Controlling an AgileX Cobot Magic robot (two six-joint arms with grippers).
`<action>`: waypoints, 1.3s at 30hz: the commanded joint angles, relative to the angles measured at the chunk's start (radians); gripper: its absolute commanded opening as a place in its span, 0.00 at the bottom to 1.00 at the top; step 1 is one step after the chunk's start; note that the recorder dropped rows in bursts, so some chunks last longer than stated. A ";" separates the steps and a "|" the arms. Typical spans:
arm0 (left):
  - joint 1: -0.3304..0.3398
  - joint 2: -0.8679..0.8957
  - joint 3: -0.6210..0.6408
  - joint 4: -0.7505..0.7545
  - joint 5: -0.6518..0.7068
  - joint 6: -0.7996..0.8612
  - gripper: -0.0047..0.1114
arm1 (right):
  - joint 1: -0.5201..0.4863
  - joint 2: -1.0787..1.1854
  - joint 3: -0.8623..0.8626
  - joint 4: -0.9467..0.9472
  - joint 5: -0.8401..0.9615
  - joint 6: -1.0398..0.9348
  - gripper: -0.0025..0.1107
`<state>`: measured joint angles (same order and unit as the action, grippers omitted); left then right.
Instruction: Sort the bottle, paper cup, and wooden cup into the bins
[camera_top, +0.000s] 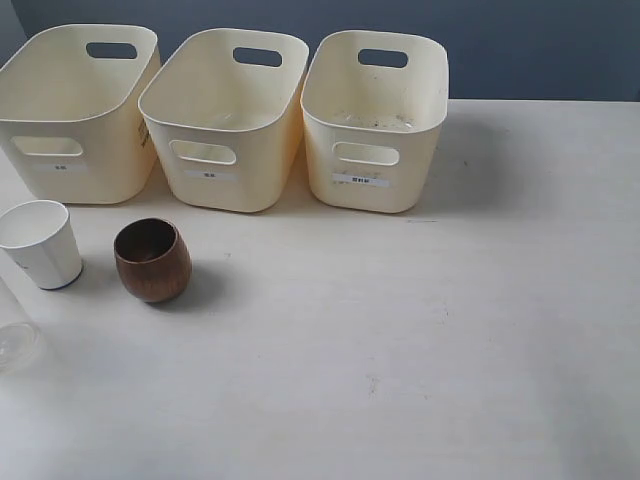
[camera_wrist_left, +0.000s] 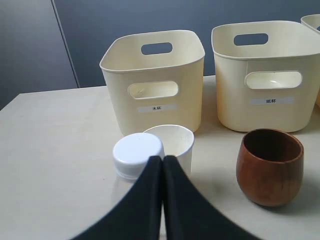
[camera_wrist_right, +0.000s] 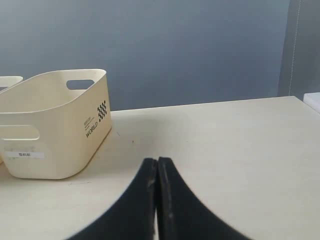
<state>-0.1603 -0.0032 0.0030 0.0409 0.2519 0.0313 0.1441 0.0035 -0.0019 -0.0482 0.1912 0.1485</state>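
Three cream bins stand in a row at the back: left bin (camera_top: 75, 110), middle bin (camera_top: 225, 115), right bin (camera_top: 375, 115). In front of the left bin, the white paper cup (camera_top: 40, 243) stands upright with the dark wooden cup (camera_top: 152, 260) just to its right. The clear bottle (camera_top: 14, 335) shows only partly at the left edge; its white cap (camera_wrist_left: 138, 155) sits right before my left gripper (camera_wrist_left: 162, 159), which is shut and empty. The paper cup (camera_wrist_left: 172, 145) and wooden cup (camera_wrist_left: 270, 167) lie just beyond it. My right gripper (camera_wrist_right: 157, 161) is shut, holding nothing, over bare table.
The right bin (camera_wrist_right: 55, 125) is seen from its side in the right wrist view, off to one side of the gripper. A dark blue wall runs behind the table (camera_top: 450, 330). Neither arm shows in the exterior view.
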 joint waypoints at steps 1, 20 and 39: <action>-0.002 0.003 -0.003 0.002 -0.013 -0.003 0.04 | 0.000 -0.003 0.002 -0.001 -0.003 -0.004 0.02; -0.002 0.003 -0.003 0.002 -0.013 -0.003 0.04 | 0.000 -0.003 0.002 0.356 -0.332 0.090 0.02; -0.002 0.003 -0.003 0.002 -0.013 -0.003 0.04 | 0.007 0.385 -0.393 -0.543 -0.501 0.678 0.02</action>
<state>-0.1603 -0.0032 0.0030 0.0409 0.2519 0.0313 0.1483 0.2663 -0.3142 -0.2594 -0.2467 0.6058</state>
